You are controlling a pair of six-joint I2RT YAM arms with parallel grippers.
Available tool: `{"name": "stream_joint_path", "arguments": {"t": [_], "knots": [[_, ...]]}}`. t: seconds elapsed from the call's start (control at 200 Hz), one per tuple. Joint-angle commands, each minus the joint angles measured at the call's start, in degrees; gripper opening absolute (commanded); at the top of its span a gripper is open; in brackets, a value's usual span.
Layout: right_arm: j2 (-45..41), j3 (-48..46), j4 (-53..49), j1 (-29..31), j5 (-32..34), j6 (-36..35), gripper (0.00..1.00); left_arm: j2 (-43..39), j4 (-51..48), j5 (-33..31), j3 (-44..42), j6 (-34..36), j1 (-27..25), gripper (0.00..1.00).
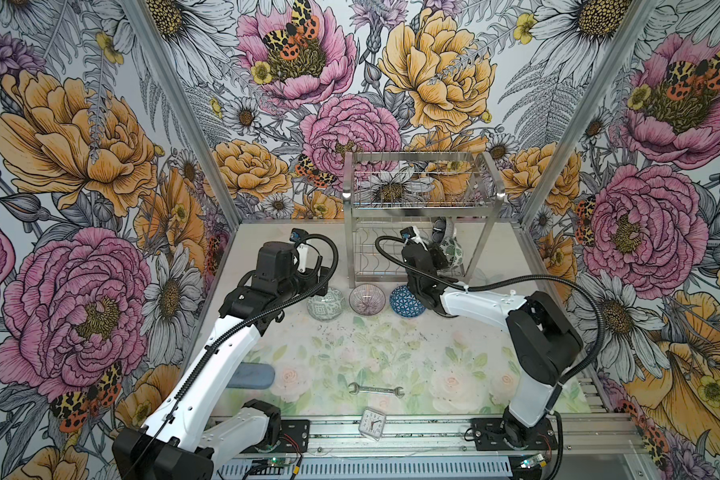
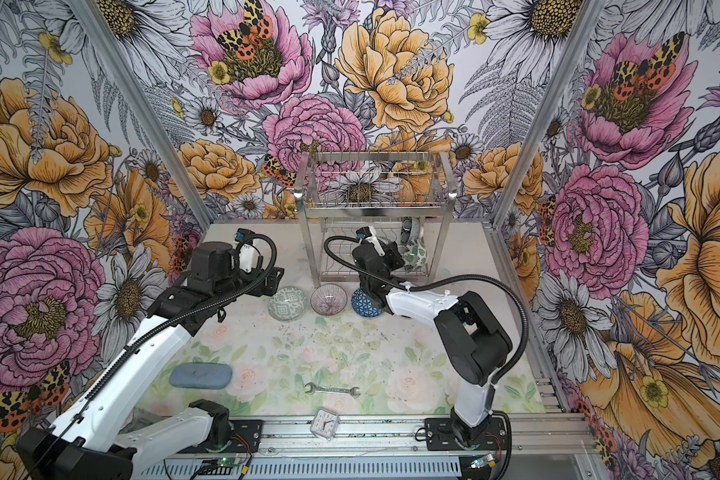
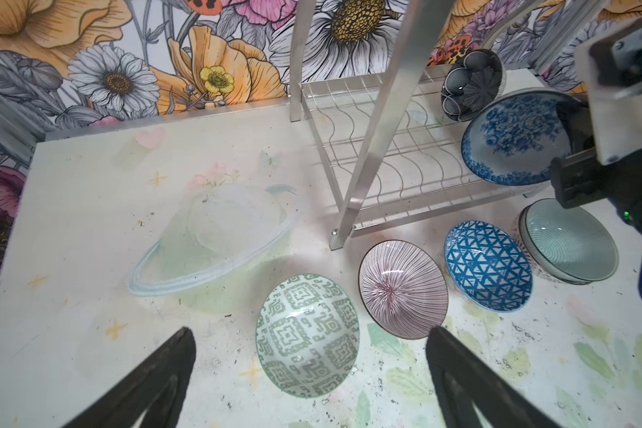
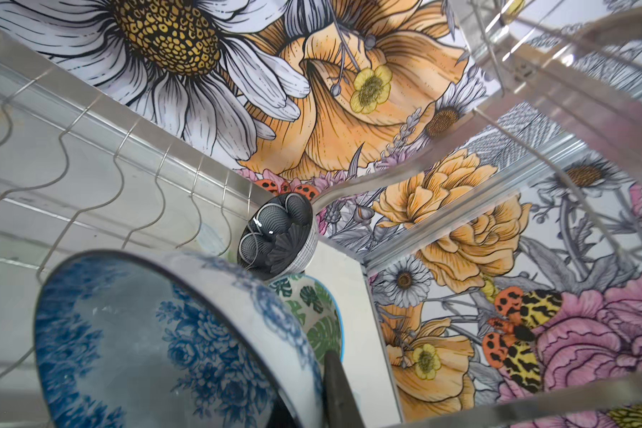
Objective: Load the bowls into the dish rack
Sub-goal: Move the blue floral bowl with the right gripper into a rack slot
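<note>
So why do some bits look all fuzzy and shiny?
In the right wrist view the near wires of the dish rack are blurred, and the dark bowl shows small white glints; in the left wrist view the striped bowl carries glare.

- Table (image 3: pixel 89 222): green bowl (image 3: pixel 306 335) just below the left gripper (image 3: pixel 310 329).
- Striped bowl (image 3: pixel 403 289) and blue bowl (image 3: pixel 488 265) just beyond it; dish rack (image 3: pixel 371 148) stands ahead.
- Wrench (image 1: pixel 376 389), clock (image 1: pixel 373 423) and case (image 2: pixel 200 376) lie well behind.

Near front: wrench (image 1: pixel 376 389), clock (image 1: pixel 372 423), perhaps spectacle case (image 2: pixel 200 376).
</note>
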Motion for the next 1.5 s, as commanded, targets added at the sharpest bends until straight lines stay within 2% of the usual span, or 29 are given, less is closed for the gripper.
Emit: {"name": "stream_joint_path", "arguments": {"t": [0.0, 0.275, 0.535, 0.981, 1.311, 1.496], "knots": [[5.2, 5.8, 15.4, -0.4, 5.3, -14.1, 0.00, -2.8, 1.2, 1.8, -0.9, 0.4, 0.1, 0.98], [20.1, 21.5, 21.4, -3.3, 6.6, -27.8, 0.00, -5.0, 1.2, 0.4, -1.2, 0.6, -0.5, 0.99], [29.5, 33.0, 20.0, -7.0, 6.8, -31.6, 0.00, -5.6, 1.2, 0.2, -1.3, 0.6, -0.6, 0.99], [38.7, 45.1, 9.7, -9.7, 6.2, -27.5, 0.00, -5.6, 1.2, -0.1, -1.4, 0.8, -0.5, 0.99], [38.5, 45.2, 1.0, -9.4, 5.4, -19.6, 0.00, -5.3, 1.2, 0.1, -1.3, 0.8, -0.2, 0.99], [38.8, 45.0, 0.5, -9.2, 5.4, -19.4, 0.00, -5.4, 1.2, 0.2, -1.4, 0.8, -0.3, 0.99]]}}
